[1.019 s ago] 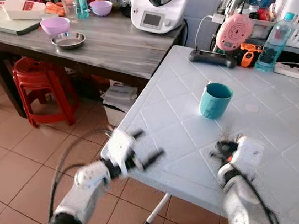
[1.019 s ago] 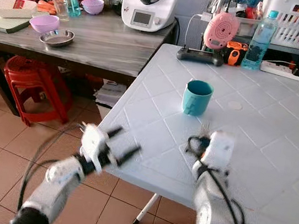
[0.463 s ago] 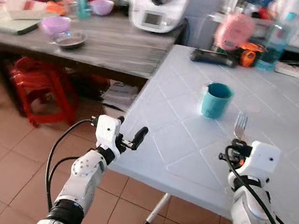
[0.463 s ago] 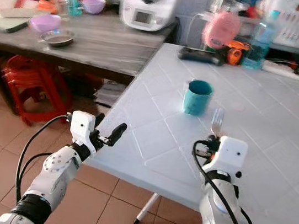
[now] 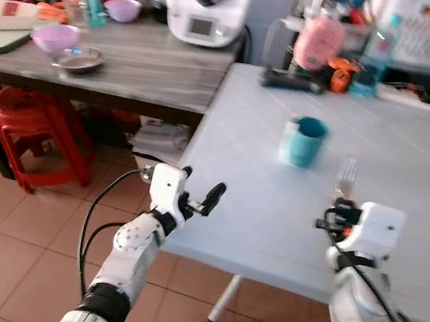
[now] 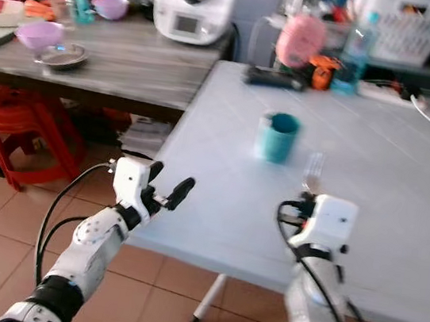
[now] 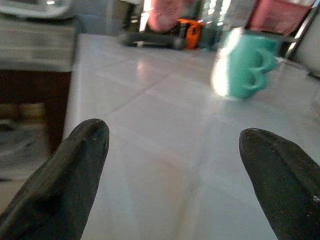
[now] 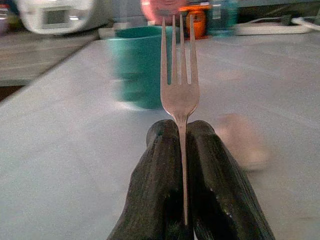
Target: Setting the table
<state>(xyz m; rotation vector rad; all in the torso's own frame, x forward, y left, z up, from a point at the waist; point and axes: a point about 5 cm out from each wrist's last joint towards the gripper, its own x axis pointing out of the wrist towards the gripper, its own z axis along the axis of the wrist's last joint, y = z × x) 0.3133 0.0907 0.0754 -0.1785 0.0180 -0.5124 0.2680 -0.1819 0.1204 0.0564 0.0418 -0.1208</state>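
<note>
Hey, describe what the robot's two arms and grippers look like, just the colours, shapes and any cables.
Both arms are white and rounded, with black bands at the joints. Each ends in a white boxy wrist block carrying two long black fingers. The left gripper has thin black cables looping loosely beside its forearm. The right gripper has black cables curling round its wrist. Close up, the fingers are matte black with rounded tips.

Head stereo pair looking down across the table (image 5: 410, 140), both eyes sharing the teal cup (image 6: 276, 136), wrist cameras low along each claw, facing that cup
</note>
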